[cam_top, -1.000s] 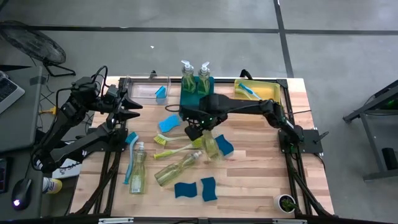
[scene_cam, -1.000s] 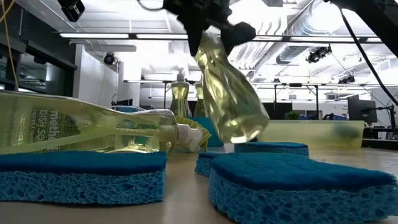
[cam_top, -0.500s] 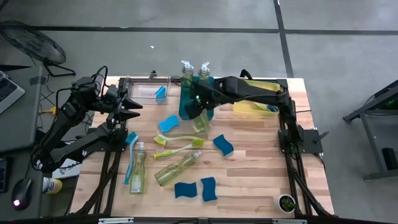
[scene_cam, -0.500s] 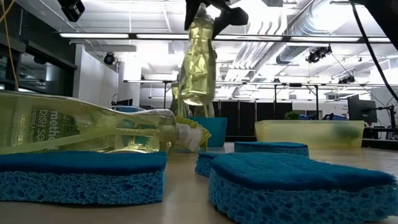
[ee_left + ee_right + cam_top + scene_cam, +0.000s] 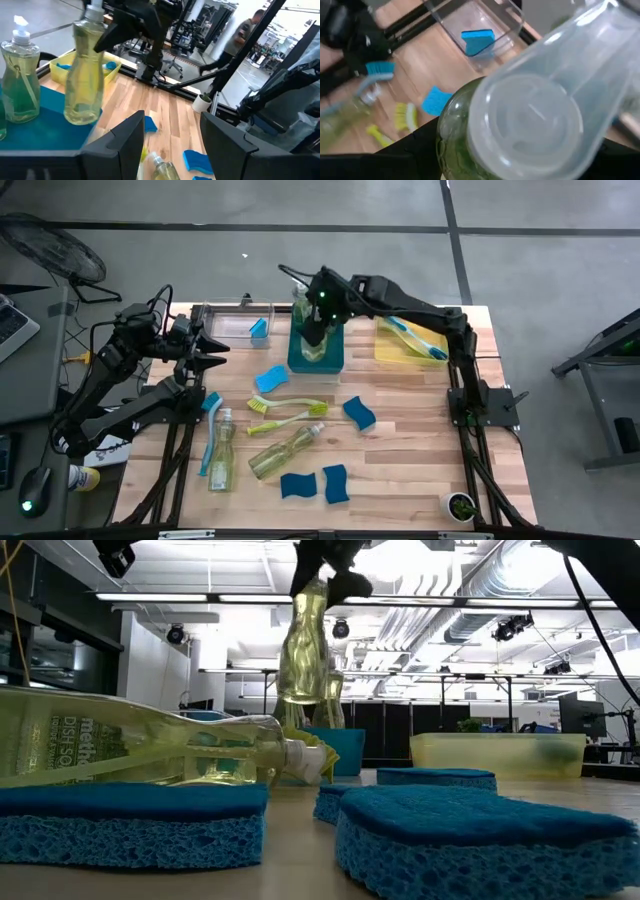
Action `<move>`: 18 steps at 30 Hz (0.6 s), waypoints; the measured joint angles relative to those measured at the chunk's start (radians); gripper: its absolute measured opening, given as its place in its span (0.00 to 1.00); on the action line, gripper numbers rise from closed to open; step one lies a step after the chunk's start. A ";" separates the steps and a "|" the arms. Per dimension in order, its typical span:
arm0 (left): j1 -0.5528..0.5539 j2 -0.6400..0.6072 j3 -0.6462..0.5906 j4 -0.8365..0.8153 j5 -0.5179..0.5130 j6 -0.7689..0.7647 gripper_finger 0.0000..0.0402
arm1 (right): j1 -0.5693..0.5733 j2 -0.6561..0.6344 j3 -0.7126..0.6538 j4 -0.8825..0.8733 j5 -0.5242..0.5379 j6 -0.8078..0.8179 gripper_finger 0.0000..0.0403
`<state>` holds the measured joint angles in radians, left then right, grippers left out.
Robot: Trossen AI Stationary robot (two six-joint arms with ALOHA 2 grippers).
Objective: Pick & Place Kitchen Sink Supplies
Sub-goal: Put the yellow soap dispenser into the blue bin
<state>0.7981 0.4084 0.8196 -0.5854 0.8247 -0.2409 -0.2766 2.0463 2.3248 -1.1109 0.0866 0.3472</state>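
My right gripper (image 5: 316, 323) is shut on a clear pump bottle of yellow-green soap (image 5: 303, 655) and holds it over the teal bin (image 5: 300, 362) at the table's far middle. Another soap bottle (image 5: 20, 80) stands upright in that bin. Two more bottles (image 5: 285, 450) (image 5: 222, 460) lie on their sides on the wood, among blue sponges (image 5: 270, 377) and lime and blue dish brushes (image 5: 285, 412). My left gripper (image 5: 172, 145) waits open at the table's left, touching nothing. My right gripper pinches the bottle's upper part just below the pump head (image 5: 91, 27) between its two fingers (image 5: 122, 30). The fingers slant down at it from the table's right. The bottle hangs nearly upright below them, its base (image 5: 300, 695) clear above the bin's rim.
A yellow bin (image 5: 392, 352) holding a blue brush stands right of the teal bin. A clear bin (image 5: 228, 330) with a blue sponge (image 5: 259, 330) stands to its left. More sponges (image 5: 297, 485) (image 5: 358, 412) lie near the front. A person walks in the room behind (image 5: 245, 35).
My right gripper has risen and gone from the table's middle toward the far edge, carrying the soap bottle. The bottle has swung from a clear tilt to nearly upright and now hangs over the teal bin.
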 joint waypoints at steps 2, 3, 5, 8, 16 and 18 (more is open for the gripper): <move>0.000 0.000 0.000 0.000 -0.013 0.000 0.47 | -0.017 0.010 0.000 0.019 -0.028 -0.097 0.69; 0.000 0.000 0.000 0.000 -0.020 -0.001 0.47 | -0.026 0.013 0.000 0.029 -0.040 -0.140 0.69; 0.000 0.000 0.000 0.000 -0.031 -0.007 0.47 | -0.040 0.022 -0.001 0.046 -0.076 -0.220 0.69; 0.000 0.000 0.000 0.000 -0.032 -0.018 0.47 | -0.060 0.038 -0.001 0.075 -0.127 -0.317 0.69; 0.000 0.000 0.000 0.000 -0.034 -0.028 0.47 | -0.092 0.115 -0.001 0.136 -0.189 -0.497 0.69; 0.000 0.000 0.000 0.000 -0.034 -0.035 0.47 | -0.104 0.129 -0.001 0.146 -0.194 -0.511 0.69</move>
<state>0.7982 0.4084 0.8196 -0.5858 0.7906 -0.2758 -0.3803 2.1758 2.3241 -0.9653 -0.1078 -0.1635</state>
